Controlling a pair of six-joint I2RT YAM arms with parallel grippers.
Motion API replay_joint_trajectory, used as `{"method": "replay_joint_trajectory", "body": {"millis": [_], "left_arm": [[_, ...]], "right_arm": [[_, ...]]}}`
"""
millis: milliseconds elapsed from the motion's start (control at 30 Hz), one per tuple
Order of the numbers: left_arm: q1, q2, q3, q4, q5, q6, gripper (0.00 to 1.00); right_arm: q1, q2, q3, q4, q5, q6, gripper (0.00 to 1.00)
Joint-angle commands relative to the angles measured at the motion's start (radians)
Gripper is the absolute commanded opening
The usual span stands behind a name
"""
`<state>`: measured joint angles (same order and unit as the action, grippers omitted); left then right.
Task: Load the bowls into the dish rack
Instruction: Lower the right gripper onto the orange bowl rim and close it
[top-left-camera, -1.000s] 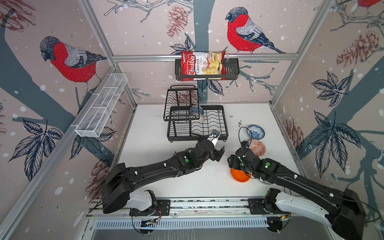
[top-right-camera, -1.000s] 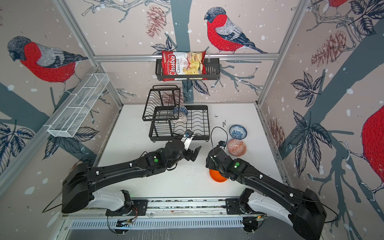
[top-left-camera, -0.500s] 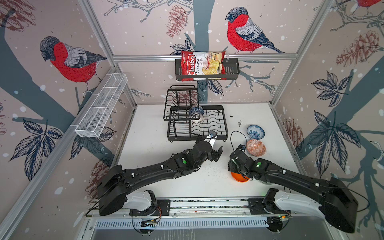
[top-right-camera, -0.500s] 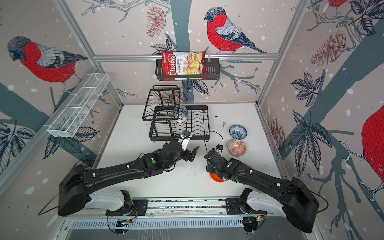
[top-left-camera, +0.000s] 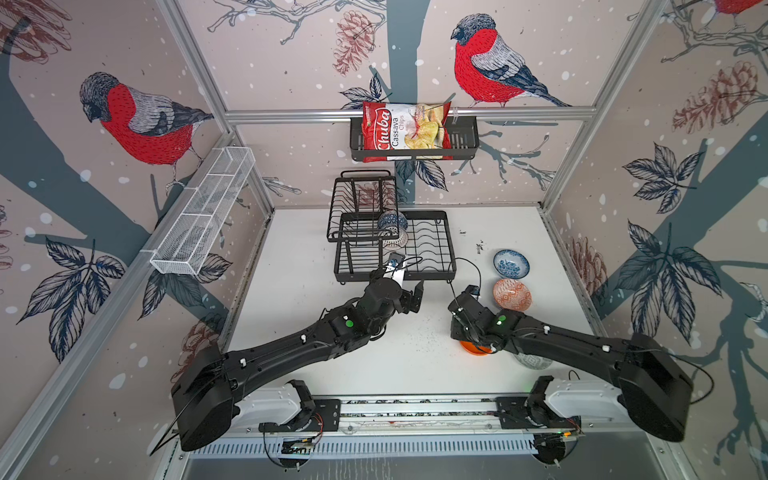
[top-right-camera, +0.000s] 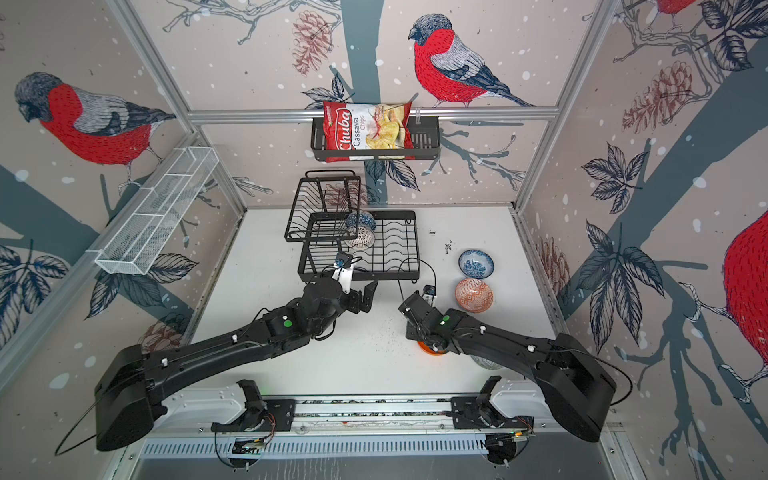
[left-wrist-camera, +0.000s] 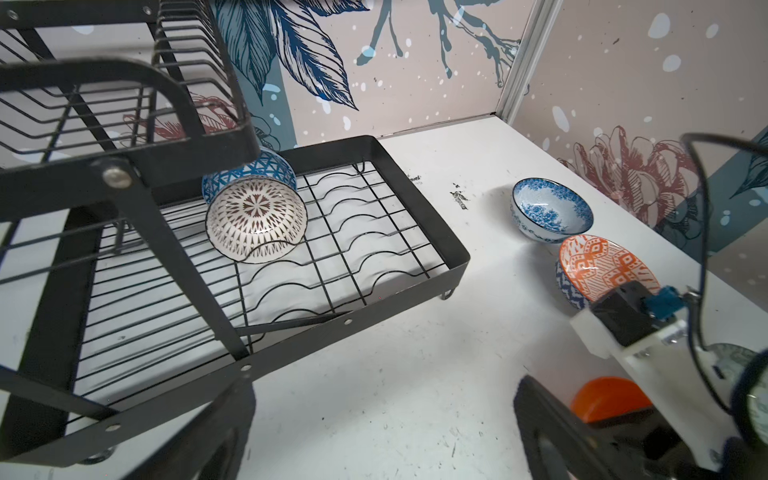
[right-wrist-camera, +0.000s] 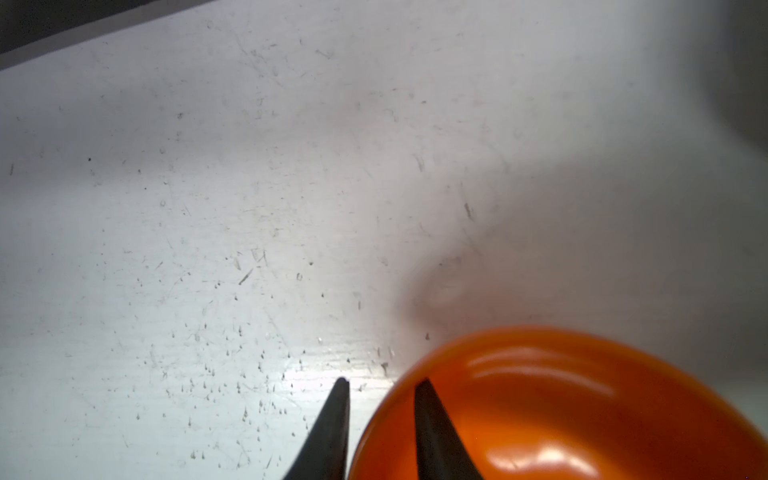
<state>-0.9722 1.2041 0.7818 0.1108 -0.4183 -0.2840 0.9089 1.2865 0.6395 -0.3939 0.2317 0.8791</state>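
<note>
My right gripper (right-wrist-camera: 380, 382) is closing on the near rim of the plain orange bowl (right-wrist-camera: 561, 407), with one finger inside and one outside. In both top views that bowl (top-left-camera: 473, 348) is mostly hidden under my right wrist. My left gripper (top-left-camera: 411, 297) hangs open and empty just in front of the dish rack (top-left-camera: 451, 245). The black-white radial bowl (left-wrist-camera: 255, 224) and the dark blue geometric bowl (left-wrist-camera: 249, 174) stand on edge in the rack's base. A blue-white floral bowl (top-left-camera: 511, 264) and an orange-white patterned bowl (top-left-camera: 512, 294) sit on the table to the right. A grey-green bowl (top-left-camera: 534, 362) peeks from under my right arm.
The rack's raised upper shelf (top-left-camera: 361, 199) overhangs the left half of its base. A black basket (top-left-camera: 461, 139) with a chips bag (top-left-camera: 403, 131) hangs on the back wall. A long white mesh basket (top-left-camera: 203, 212) is fixed to the left wall.
My right gripper has narrowed from wide open onto the orange bowl's rim, and its wrist has shifted slightly left over the bowl. The left arm has drawn back a little, still open.
</note>
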Motion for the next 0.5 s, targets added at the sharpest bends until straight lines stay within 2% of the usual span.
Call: {"method": "replay_joint_trajectory", "body": {"millis": [0, 233, 467], "left_arm": [[0.002, -0.01, -0.004, 0.011, 0.007, -0.018, 0.97], [0.011, -0.01, 0.003, -0.006, -0.009, -0.033, 0.97], [0.035, -0.026, 0.003, -0.031, -0.033, -0.057, 0.97]], "right_arm": [[0.001, 0.036, 0.024, 0.022, 0.032, -0.033, 0.21], [-0.011, 0.146, 0.132, 0.03, 0.054, -0.086, 0.14], [-0.027, 0.247, 0.248, 0.053, 0.018, -0.136, 0.14]]}}
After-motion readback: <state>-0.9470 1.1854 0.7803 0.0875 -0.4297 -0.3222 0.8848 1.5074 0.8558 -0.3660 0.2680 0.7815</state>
